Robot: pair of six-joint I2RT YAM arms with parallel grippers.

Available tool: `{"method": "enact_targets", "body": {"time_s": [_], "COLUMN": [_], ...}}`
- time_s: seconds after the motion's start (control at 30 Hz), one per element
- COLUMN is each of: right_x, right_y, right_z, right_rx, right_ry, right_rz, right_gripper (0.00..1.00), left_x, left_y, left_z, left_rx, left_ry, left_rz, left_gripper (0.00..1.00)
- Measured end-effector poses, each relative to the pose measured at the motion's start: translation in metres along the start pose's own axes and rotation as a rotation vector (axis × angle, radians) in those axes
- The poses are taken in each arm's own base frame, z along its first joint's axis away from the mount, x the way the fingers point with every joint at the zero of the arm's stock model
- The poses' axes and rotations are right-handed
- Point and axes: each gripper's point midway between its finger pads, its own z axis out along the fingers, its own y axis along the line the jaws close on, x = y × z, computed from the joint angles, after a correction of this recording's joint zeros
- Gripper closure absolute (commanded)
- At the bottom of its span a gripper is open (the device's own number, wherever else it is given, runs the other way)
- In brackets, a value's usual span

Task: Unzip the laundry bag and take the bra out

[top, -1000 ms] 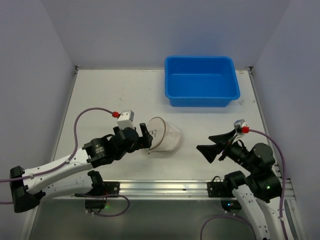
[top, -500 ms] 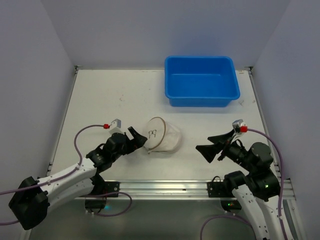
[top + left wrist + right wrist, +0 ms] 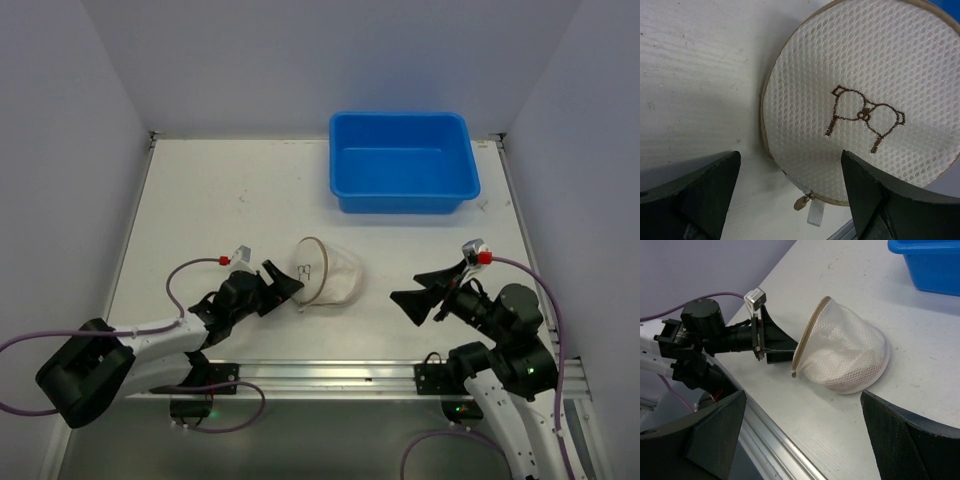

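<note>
The laundry bag lies on its side at the table's near middle, a white mesh drum with a tan zipper band. Its flat top with the brown bra outline faces my left gripper. In the left wrist view the tan zipper pull and a white tab hang at the rim's low edge, between the open fingers and untouched. My right gripper is open, apart to the bag's right, with the bag ahead of it. The bra is hidden inside the bag.
A big blue plastic tub stands at the back right of the table, its corner also in the right wrist view. The aluminium rail runs along the near edge just below the bag.
My left arm has dropped low, so the gripper now lies level with the bag's rim, jaws slightly narrower. The right arm has hardly moved.
</note>
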Motion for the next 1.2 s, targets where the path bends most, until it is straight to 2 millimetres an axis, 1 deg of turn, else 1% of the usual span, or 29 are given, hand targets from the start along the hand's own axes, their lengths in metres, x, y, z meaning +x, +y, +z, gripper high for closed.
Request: {"method": "enact_targets", "body": {"time_s": [0.03, 0.13, 0.27, 0.3, 0.33, 0.37, 0.43, 0.47, 0.53, 0.57, 0.63, 0.67, 0.8, 0.9, 0.97, 1.13, 1.2], "right_x": [0.000, 0.000, 0.001, 0.003, 0.004, 0.004, 0.004, 0.004, 0.004, 0.003, 0.003, 0.003, 0.005, 0.006, 0.008, 0.010, 0.010], "right_y": [0.000, 0.002, 0.001, 0.001, 0.000, 0.000, 0.000, 0.000, 0.000, 0.001, 0.001, 0.002, 0.004, 0.002, -0.001, -0.005, -0.002], "right_z": [0.000, 0.000, 0.001, 0.002, 0.002, 0.002, 0.002, 0.002, 0.002, 0.002, 0.002, 0.002, 0.002, 0.004, 0.007, 0.016, 0.021], "right_rx": [-0.001, -0.010, -0.016, -0.014, -0.013, -0.013, -0.015, -0.015, -0.017, -0.018, -0.022, -0.023, -0.037, -0.032, -0.026, -0.023, -0.036], "right_ry": [0.000, 0.001, 0.003, 0.007, 0.009, 0.010, 0.009, 0.009, 0.009, 0.008, 0.008, 0.008, 0.019, 0.032, 0.046, 0.085, 0.097], "right_rz": [0.000, -0.002, -0.002, 0.000, 0.001, 0.002, 0.001, 0.001, 0.001, 0.000, -0.001, -0.002, -0.002, -0.001, 0.003, 0.023, 0.023], "right_gripper": [0.01, 0.01, 0.01, 0.01, 0.01, 0.01, 0.01, 0.01, 0.01, 0.01, 0.01, 0.01, 0.01, 0.01, 0.01, 0.01, 0.01], "left_x": [0.003, 0.003, 0.005, 0.006, 0.006, 0.007, 0.007, 0.007, 0.007, 0.007, 0.007, 0.006, 0.005, -0.001, -0.011, -0.040, -0.047], "left_y": [0.003, -0.001, 0.000, 0.000, 0.000, -0.001, -0.002, -0.003, -0.003, -0.003, -0.003, -0.003, -0.005, -0.016, -0.033, -0.085, -0.099], "left_z": [0.001, 0.003, 0.006, 0.007, 0.008, 0.008, 0.010, 0.011, 0.012, 0.012, 0.013, 0.013, 0.013, 0.015, 0.014, 0.008, 0.006], "left_rx": [-0.006, 0.019, 0.026, 0.029, 0.032, 0.035, 0.042, 0.046, 0.051, 0.053, 0.053, 0.054, 0.054, 0.062, 0.087, 0.175, 0.196], "left_ry": [0.008, 0.007, 0.011, 0.014, 0.015, 0.016, 0.018, 0.017, 0.016, 0.016, 0.015, 0.013, 0.012, 0.003, -0.019, -0.088, -0.102], "left_rz": [-0.012, -0.031, -0.044, -0.046, -0.047, -0.050, -0.058, -0.059, -0.067, -0.068, -0.069, -0.069, -0.053, -0.027, -0.008, 0.041, 0.050], "left_gripper": [0.14, 0.19, 0.25, 0.30, 0.33, 0.39, 0.47, 0.56, 0.66, 0.76, 0.87, 0.99, 1.00, 1.00, 1.00, 1.00, 1.00]}}
